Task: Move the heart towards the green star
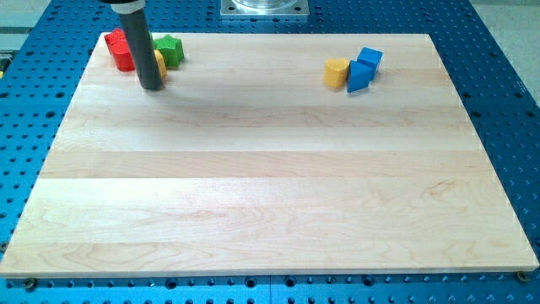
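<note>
The green star [171, 50] lies near the board's top left corner. A yellow block [160, 64], mostly hidden behind the rod, touches the star's lower left side; its shape cannot be made out. Red blocks [118, 48] sit just left of the rod. My tip [150, 87] rests on the board right below the yellow block and the star. A second yellow block [337, 73], which looks heart-shaped, lies far to the right near the view's top.
A blue triangular block [359, 76] touches the right side of the heart-like yellow block, and a blue cube lies behind the triangular one. The wooden board [270, 186] lies on a blue perforated table.
</note>
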